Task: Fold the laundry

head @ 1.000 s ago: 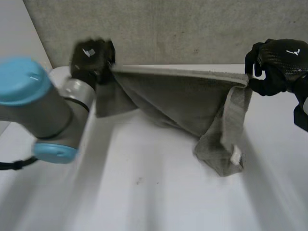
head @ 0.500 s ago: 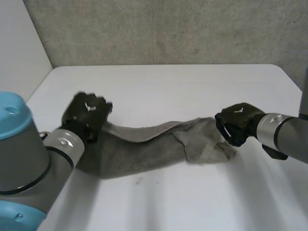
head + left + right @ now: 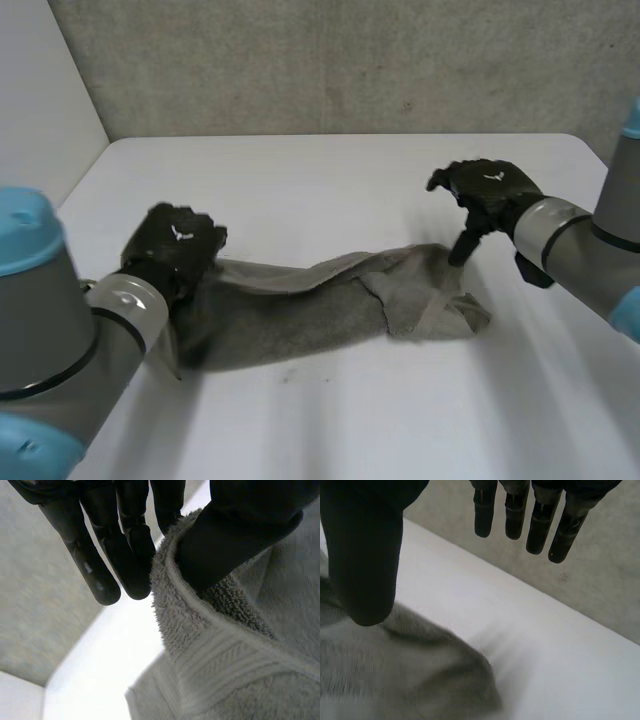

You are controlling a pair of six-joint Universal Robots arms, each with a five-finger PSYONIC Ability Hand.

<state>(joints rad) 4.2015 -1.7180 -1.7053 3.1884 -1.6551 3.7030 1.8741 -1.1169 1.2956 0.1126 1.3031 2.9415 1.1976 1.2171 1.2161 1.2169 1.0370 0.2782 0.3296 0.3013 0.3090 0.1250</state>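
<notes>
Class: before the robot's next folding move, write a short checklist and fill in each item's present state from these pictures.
1. The left hand grips the towel at its left end: ok, edge pinched against its thumb.
2. The right hand grips the right end: not ok, open above it.
3. The towel is spread flat: not ok, bunched, right end doubled over.
4. The towel is wholly on the table: not ok, left end held up.
5. Free corners located: cannot tell.

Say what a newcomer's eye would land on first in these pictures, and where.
A rumpled grey towel lies in a long strip across the white table. The black left hand pinches one end of it, while the right hand hangs open above the other end.
</notes>
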